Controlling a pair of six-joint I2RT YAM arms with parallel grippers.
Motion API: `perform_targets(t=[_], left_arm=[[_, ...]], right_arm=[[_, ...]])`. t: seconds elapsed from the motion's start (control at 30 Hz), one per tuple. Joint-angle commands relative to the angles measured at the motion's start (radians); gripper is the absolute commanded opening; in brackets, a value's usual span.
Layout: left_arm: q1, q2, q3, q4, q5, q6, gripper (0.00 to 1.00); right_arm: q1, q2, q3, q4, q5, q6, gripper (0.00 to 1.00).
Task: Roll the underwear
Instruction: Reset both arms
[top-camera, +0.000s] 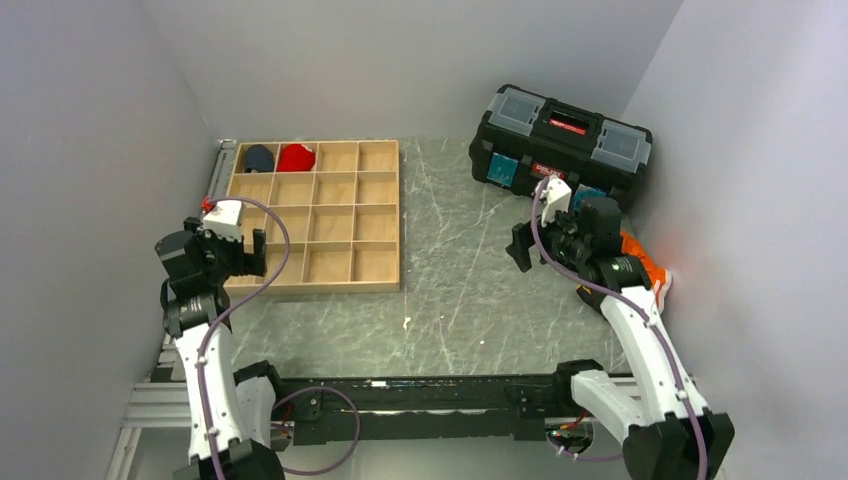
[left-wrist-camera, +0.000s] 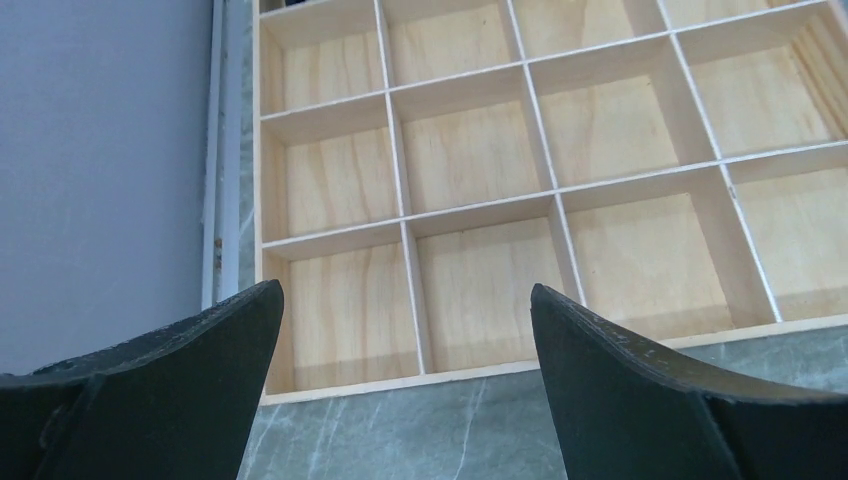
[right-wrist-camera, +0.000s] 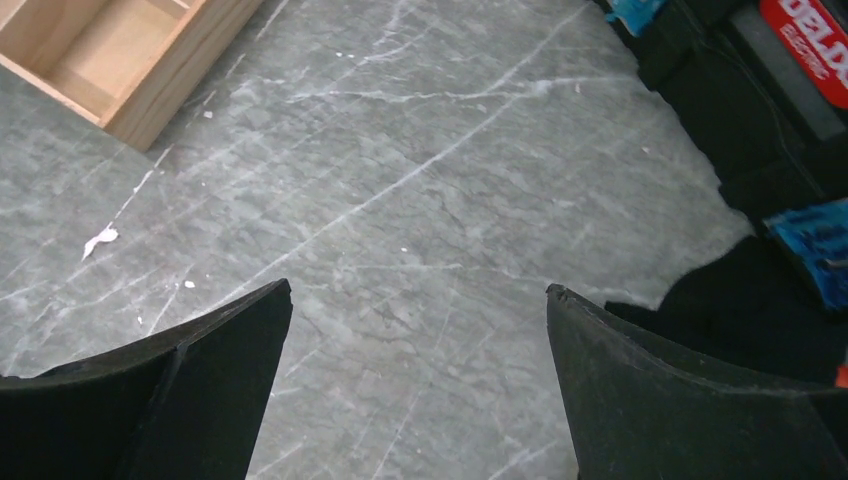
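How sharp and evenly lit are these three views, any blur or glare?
Top view: soft even light, sharp, red underwear saturated but clear. Left wrist: tray crisp, black jaws near the lens show little detail. Right wrist: table sharp, toolbox sinks into dark, no glare.

The red label (right-wrist-camera: 806, 36) on the toolbox (top-camera: 560, 145) bears white lettering, partly legible.

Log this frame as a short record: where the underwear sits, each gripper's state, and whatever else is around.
underwear: rolled red bundle, back row of the wooden tray, second compartment from left
neighbour: navy bundle, back-left corner compartment
left gripper: jaws open, empty, by the tray's near-left corner
right gripper: jaws open, empty, over the table
other: black toolbox, orange cloth
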Motion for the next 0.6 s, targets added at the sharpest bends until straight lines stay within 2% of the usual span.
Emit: perform_targets(t=[0.0,0.17,0.4,0.57], left_arm=[[0.009,-0.093,-0.019,0.009,0.075,0.007,0.99],[0.009,-0.128,-0.004,-0.059,0.183,0.029,0.99],[0.01,-0.095,-0.042,-0.03,0.416,0.03,0.99],[0.009,-0.133,-0.102,0.008,0.433,0.058,0.99]], right_arm=[[-0.003,-0.117,-0.044,-0.028,0.116,0.006,1.0],[-0.002,-0.223,-0.144,0.016,0.225,0.048,1.0],[-0.005,-0.22,-0.121,-0.017,0.261,0.04,1.0],[-0.007,-0.257,-0.152,0.004,0.273,0.003,1.0]])
